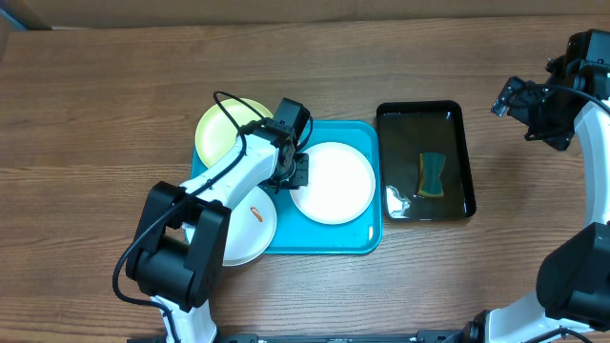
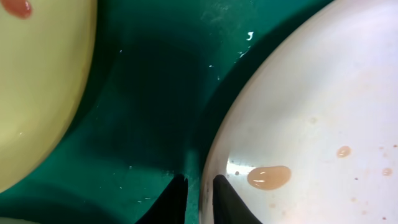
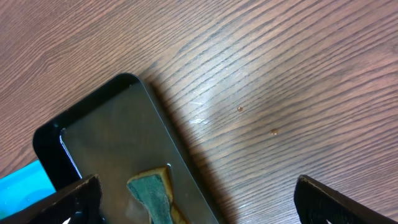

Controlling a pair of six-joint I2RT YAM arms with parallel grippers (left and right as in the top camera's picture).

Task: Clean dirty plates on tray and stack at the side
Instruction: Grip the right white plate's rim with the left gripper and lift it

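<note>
Overhead: tray [image 1: 367, 238], long axis left-right on surface [image 1: 114, 86]. Yellow-green plate [image 1: 217, 133] overhanging tray's upper-left corner. Lower-left white plate [image 1: 255, 224] overhanging lower-left corner. Right-hand white plate [image 1: 334, 183] on tray's right half. Right end effector [image 1: 519, 100] well right of tray.

Left wrist: left end effector [image 2: 200, 202] closing around right-hand white plate's rim. Tan droplets [image 2: 268, 177] there, unseen overhead.

Right wrist: fingers [image 3: 74, 199] wide apart above bare table, right of black tray [image 3: 93, 143] and sponge [image 3: 152, 193].
</note>
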